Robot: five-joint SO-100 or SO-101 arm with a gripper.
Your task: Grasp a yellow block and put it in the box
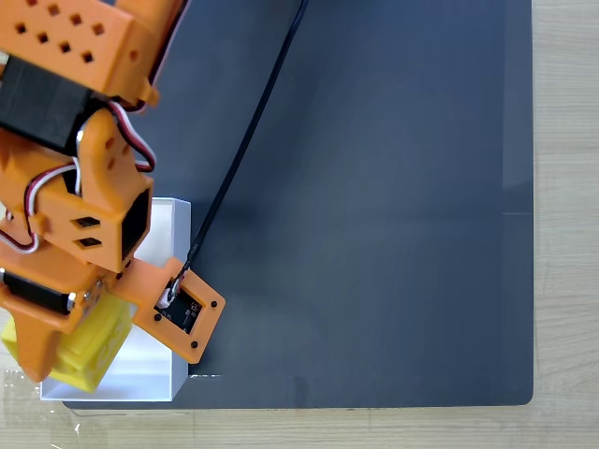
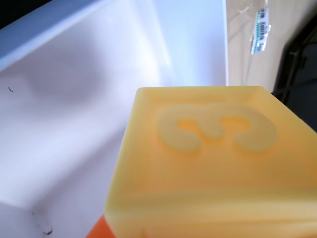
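Note:
The yellow block (image 1: 94, 344) hangs over the white box (image 1: 150, 369) at the lower left of the fixed view, and my orange gripper (image 1: 67, 351) is shut on it. Close up in the wrist view, the yellow block (image 2: 213, 163) shows a raised figure 3 on the face toward the camera. A sliver of an orange finger (image 2: 96, 231) peeks out under its lower left corner. Behind it lies the plain white inside of the box (image 2: 74, 129). I cannot tell whether the block touches the box floor. The arm hides much of the box in the fixed view.
A dark mat (image 1: 374, 206) covers the light wooden table (image 1: 566, 234), with the box at the mat's lower left corner. A black cable (image 1: 248, 131) runs from the top edge down to the wrist camera mount (image 1: 182, 309). A barcode sticker (image 2: 259, 29) lies beyond the box wall.

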